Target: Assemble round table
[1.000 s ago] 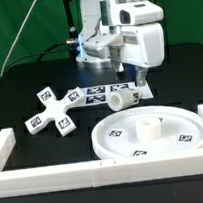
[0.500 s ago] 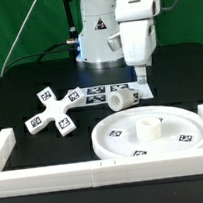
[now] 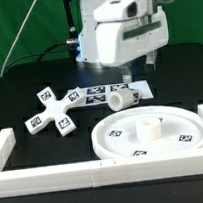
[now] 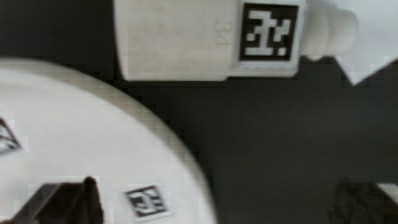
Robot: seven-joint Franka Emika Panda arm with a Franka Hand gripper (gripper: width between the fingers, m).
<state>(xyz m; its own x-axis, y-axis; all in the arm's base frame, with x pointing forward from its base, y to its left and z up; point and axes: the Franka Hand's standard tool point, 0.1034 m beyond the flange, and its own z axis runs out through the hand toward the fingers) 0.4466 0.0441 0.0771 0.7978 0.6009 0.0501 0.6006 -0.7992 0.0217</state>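
Observation:
The large round disc [image 3: 153, 133] with its central hub [image 3: 147, 125] lies flat at the front of the exterior view's right. The short cylindrical leg [image 3: 120, 101] lies on its side just behind the disc's rim. The cross-shaped base [image 3: 52, 109] lies on the exterior view's left. My gripper [image 3: 130, 79] hangs above the leg, both fingers showing below the hand body. In the wrist view the gripper [image 4: 222, 205] is open and empty. One fingertip [image 4: 68, 202] is over the disc [image 4: 71, 130]. The tagged leg [image 4: 205, 38] lies beyond the fingers.
The marker board [image 3: 97, 92] lies behind the leg and beside the base. A long white rail frame [image 3: 56, 176] runs along the front, with ends at both sides. The arm's base stands at the back centre.
The hand has turned about its wrist and shifted toward the exterior view's right. It now faces the camera broadside and its fingers show below it. The parts have not moved.

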